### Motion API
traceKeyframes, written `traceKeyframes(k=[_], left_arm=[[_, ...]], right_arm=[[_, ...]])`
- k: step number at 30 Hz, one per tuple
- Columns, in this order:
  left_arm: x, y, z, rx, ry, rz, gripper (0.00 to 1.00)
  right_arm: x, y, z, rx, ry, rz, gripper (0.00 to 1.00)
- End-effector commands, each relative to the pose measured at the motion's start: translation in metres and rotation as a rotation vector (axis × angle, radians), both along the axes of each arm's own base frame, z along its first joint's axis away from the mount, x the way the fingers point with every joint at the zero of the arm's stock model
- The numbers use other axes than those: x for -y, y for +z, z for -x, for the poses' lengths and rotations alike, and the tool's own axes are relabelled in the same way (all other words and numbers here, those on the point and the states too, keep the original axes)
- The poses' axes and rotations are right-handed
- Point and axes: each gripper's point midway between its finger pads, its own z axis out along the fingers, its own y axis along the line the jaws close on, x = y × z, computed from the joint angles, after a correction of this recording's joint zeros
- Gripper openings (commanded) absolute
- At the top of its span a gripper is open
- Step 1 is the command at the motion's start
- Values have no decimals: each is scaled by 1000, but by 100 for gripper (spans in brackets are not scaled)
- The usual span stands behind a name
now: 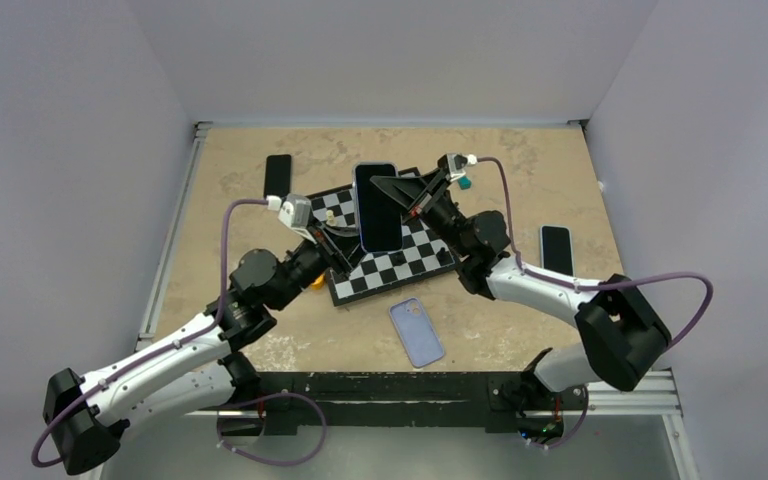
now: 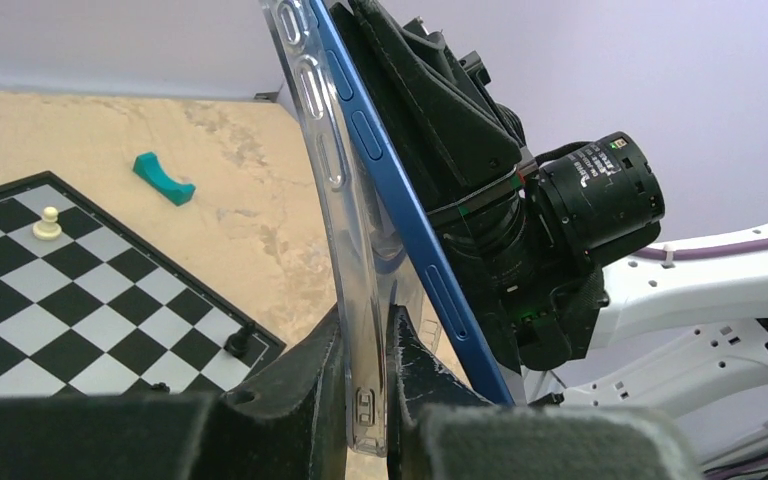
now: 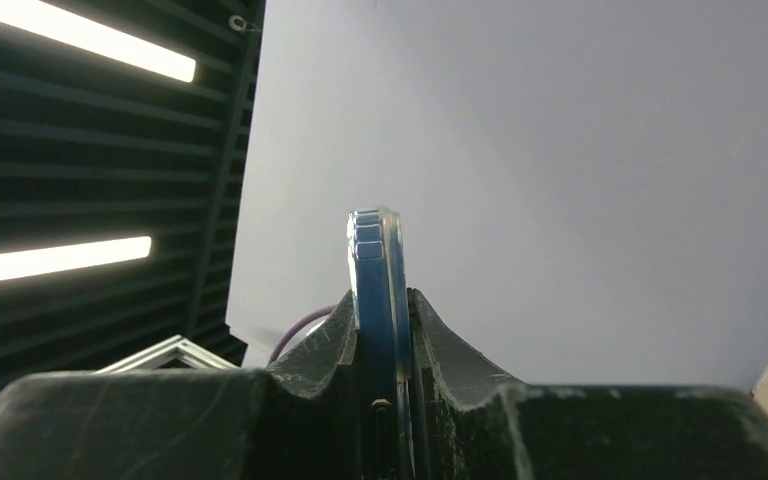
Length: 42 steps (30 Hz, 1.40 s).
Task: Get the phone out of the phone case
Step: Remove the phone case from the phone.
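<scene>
A blue phone (image 1: 377,205) in a clear case is held upright above the chessboard, between both grippers. In the left wrist view the clear case (image 2: 335,160) is bent away from the blue phone (image 2: 400,200) at its lower end, and the two are still together at the top. My left gripper (image 2: 368,390) is shut on the freed lower edge of the case; it holds from the near left in the top view (image 1: 345,240). My right gripper (image 3: 385,400) is shut on the blue phone (image 3: 372,290), with the clear case edge (image 3: 396,250) beside it; it holds from the right (image 1: 405,195).
A chessboard (image 1: 430,255) lies under the phone, with a white pawn (image 2: 49,222) and a black pawn (image 2: 240,342) on it. A black phone (image 1: 278,175) lies at the back left, a lavender case (image 1: 417,332) at the front, another phone (image 1: 556,248) at the right, and a teal piece (image 2: 163,178) to the right of the board, near its back right corner.
</scene>
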Motion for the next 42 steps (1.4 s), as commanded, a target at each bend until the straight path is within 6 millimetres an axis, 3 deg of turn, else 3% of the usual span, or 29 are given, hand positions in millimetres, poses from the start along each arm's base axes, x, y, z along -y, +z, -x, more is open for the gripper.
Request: traceKeyframes(k=[1,3,7,8,11,14,20,24,26,34,42], left_arm=[[-106,-100,-66,-103,592,-466,0],[-104,-100,-62,-119,575,-435,0],[-63,-80,-30,-142,273,-332,1],[-51,-77,-15,-165,169,-321,9],[-28,-56,33,-222,-101,-250,44],[-20,-29,73,-219,-293,-168,60],[-15,29,121,-259,-509,7,57],[-3,72,129,-279,-624,214,56],[2,79,128,-304,-651,275,56],[11,72,109,-345,-598,291,55],[14,49,103,-389,-567,240,56]], right_arm=[[31,102,125,225,422,-304,0],[36,102,123,245,407,-307,0],[29,76,93,271,238,-99,0],[31,69,88,290,203,-62,0],[40,56,76,313,130,5,0],[42,47,61,310,74,80,0],[41,40,39,322,-4,155,0],[37,37,32,320,-8,162,0],[36,35,30,314,-13,168,0],[39,39,30,309,-28,168,0],[41,38,32,296,-23,146,0]])
